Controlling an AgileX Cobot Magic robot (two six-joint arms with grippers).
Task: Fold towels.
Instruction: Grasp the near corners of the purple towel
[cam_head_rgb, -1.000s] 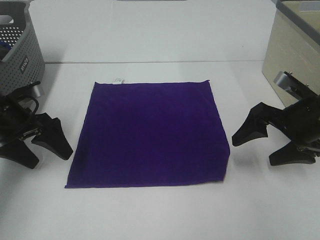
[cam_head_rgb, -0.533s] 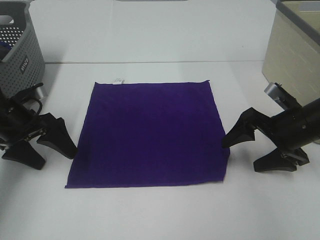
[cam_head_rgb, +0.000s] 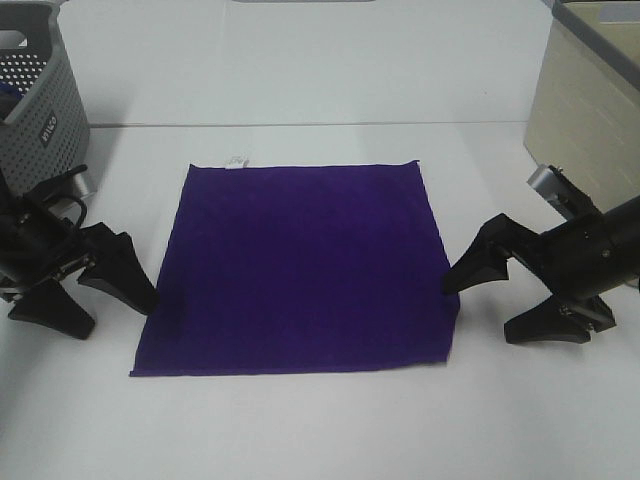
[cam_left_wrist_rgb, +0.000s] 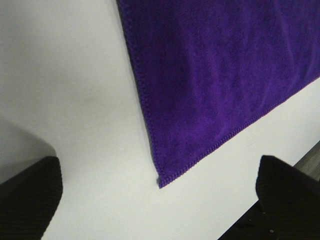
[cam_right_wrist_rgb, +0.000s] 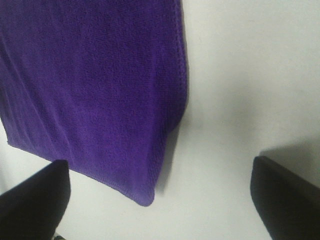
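A purple towel (cam_head_rgb: 300, 265) lies flat and unfolded on the white table (cam_head_rgb: 300, 430). My left gripper (cam_head_rgb: 117, 314) is open and empty, low over the table. One fingertip is at the towel's left edge near the front left corner. My right gripper (cam_head_rgb: 482, 310) is open and empty, with one fingertip at the towel's right edge near the front right corner. In the left wrist view the towel's corner (cam_left_wrist_rgb: 161, 181) lies between the open fingers (cam_left_wrist_rgb: 27, 200). In the right wrist view a towel corner (cam_right_wrist_rgb: 144, 199) lies between the fingers (cam_right_wrist_rgb: 290, 200), with its edge slightly lifted.
A grey perforated basket (cam_head_rgb: 35, 95) stands at the back left, close behind my left arm. A beige box (cam_head_rgb: 590, 100) stands at the back right, behind my right arm. A small white tag (cam_head_rgb: 236, 160) shows at the towel's far edge.
Both grippers have closed in on the towel's side edges. The right one moved left and down, the left one moved slightly right. The towel has not moved.
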